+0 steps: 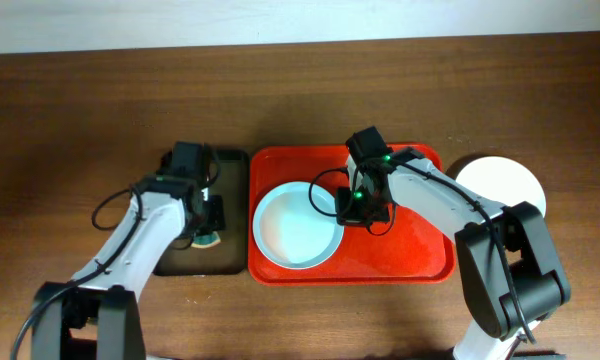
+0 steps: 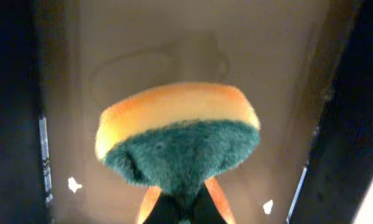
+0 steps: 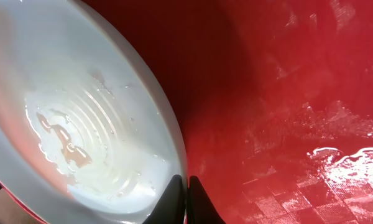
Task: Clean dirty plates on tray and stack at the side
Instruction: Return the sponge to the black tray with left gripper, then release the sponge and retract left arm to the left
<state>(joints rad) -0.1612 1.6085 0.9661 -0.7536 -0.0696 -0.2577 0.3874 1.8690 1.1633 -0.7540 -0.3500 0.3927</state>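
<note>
Sponge fills the left wrist view, green scouring face toward the lens and yellow layer behind. The left hand is pinched tight on its middle, above the dark tray.

The right hand is closed narrow on the near rim of the plate. That plate lies in the left half of the tray and shows a thin reddish smear in its well. The other plate sits on the bench, just off the tray's right edge.

Judged from this, the wipe is done. The risks:
- The rim grip is thin and the tray is wet and glossy, so the plate could slide or tip out of the fingers when raised.
- Sponge and plate are well apart, so lifting now would take any smear left by the wipe to the stack.
- The sponge is held by its middle and may fold under pressure rather than scrub if used again.
</note>
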